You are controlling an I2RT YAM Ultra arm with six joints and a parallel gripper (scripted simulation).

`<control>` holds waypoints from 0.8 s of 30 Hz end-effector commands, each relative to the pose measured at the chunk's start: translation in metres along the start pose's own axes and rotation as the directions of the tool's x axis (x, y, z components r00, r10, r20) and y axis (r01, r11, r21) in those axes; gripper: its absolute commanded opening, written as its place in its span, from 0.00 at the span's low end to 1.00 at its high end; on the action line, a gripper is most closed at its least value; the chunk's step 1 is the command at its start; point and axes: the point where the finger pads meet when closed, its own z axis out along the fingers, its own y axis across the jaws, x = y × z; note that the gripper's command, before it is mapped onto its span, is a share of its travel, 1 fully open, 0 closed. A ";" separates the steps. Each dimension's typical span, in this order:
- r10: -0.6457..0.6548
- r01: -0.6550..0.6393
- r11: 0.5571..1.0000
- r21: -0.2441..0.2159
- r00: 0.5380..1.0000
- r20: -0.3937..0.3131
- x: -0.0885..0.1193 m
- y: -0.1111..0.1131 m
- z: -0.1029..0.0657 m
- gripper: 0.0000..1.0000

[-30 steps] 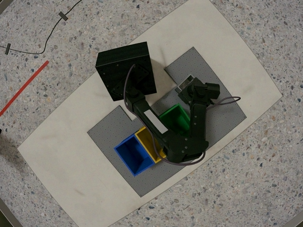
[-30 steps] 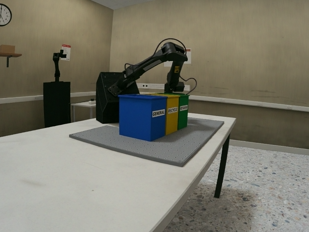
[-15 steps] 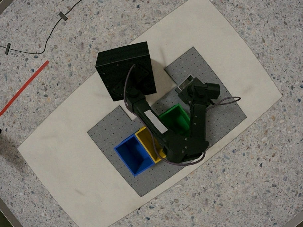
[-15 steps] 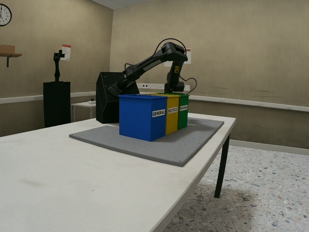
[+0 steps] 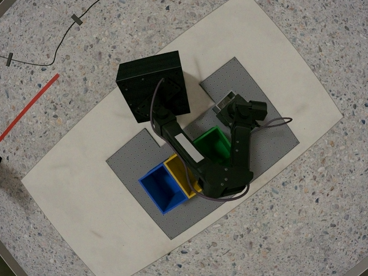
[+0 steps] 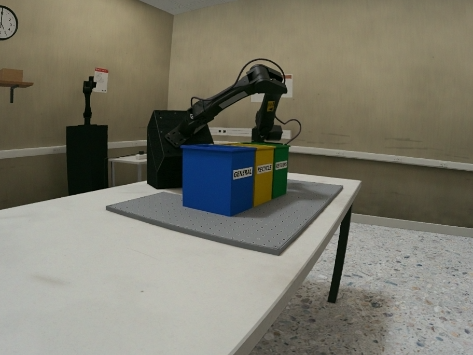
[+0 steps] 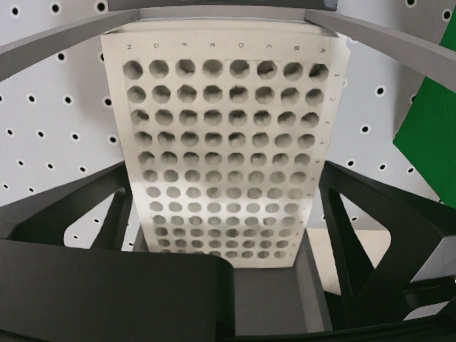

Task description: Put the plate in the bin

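Perforated grey board (image 5: 130, 154) (image 6: 183, 221) (image 7: 367, 107), pre-grasp at K1 (image 7: 315, 285).
Gripper (image 7: 227, 170) wide open, nothing clamped; upper 96-well plate (image 7: 217, 150) sits in the rack between the fingers. Next likely: square up, close on the upper plate only, lift straight, then over to green RETURNS (image 5: 212, 145) (image 6: 280, 179) (image 7: 430, 145).

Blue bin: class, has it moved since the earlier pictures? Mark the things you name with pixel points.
No. In both outside views, the blue bin (image 5: 142, 181) (image 6: 206, 179) stands at the same place on the grey board (image 5: 124, 157) (image 6: 183, 225).
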 end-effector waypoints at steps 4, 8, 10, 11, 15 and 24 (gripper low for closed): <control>0.016 -0.015 1.000 -0.026 0.999 0.046 -0.014 0.008 -0.011 1.00; 0.016 -0.015 1.000 -0.026 0.999 0.046 -0.014 0.008 -0.011 1.00; 0.016 -0.015 1.000 -0.026 0.999 0.046 -0.014 0.008 -0.011 1.00; 0.016 -0.015 1.000 -0.026 0.999 0.046 -0.014 0.008 -0.011 1.00; 0.016 -0.015 1.000 -0.026 0.999 0.046 -0.014 0.008 -0.011 1.00; 0.003 -0.003 1.000 -0.019 0.999 0.037 -0.011 0.006 -0.011 0.00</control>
